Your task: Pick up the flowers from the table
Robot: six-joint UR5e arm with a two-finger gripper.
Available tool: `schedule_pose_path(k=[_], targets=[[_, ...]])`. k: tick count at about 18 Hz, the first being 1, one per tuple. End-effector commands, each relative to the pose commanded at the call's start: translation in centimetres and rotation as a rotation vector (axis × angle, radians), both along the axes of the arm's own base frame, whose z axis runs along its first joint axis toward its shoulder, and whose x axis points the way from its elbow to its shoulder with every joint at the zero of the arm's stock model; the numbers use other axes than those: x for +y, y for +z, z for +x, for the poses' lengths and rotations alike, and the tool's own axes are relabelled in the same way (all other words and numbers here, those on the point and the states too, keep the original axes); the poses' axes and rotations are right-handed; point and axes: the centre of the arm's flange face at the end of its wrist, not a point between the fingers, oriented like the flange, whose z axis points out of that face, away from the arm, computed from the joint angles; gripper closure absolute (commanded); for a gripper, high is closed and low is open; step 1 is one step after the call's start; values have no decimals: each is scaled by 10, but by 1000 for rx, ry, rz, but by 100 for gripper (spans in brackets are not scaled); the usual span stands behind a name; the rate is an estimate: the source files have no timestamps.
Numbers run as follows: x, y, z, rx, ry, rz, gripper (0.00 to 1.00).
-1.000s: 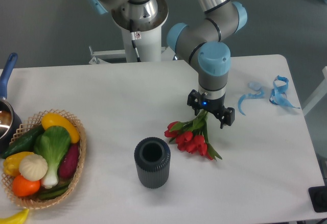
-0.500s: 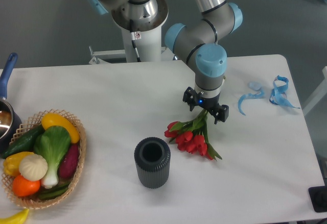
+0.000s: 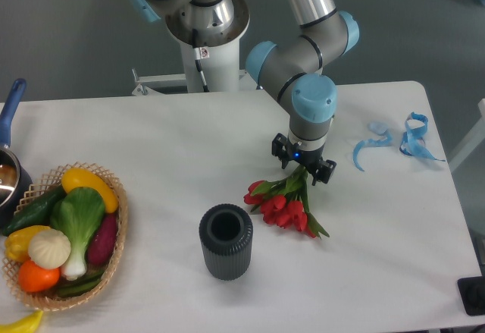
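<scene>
Flowers [image 3: 284, 205] at frame centre look light, soft, crushable; my gripper [image 3: 304, 166], spread wide, straddles stems, best grip point.

The gripper [image 3: 304, 168] stands over the stem end of the flowers [image 3: 284, 202]. A dark ribbed cup [image 3: 225, 241] stands near the buds to the left. Blue ribbons [image 3: 400, 140] lie well apart on the right; the vegetable basket [image 3: 64, 234] is far left. Bare tabletop [image 3: 379, 242] lies right of the flowers.
</scene>
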Motion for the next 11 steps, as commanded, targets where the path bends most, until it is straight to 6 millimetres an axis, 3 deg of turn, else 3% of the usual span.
schedule_pose_path(k=[4,9,11], targets=[[-3,8,0,5,11,0,97],[-25,73,-12,102,52,47,97],[-24,94,-18,115,56,65,98]])
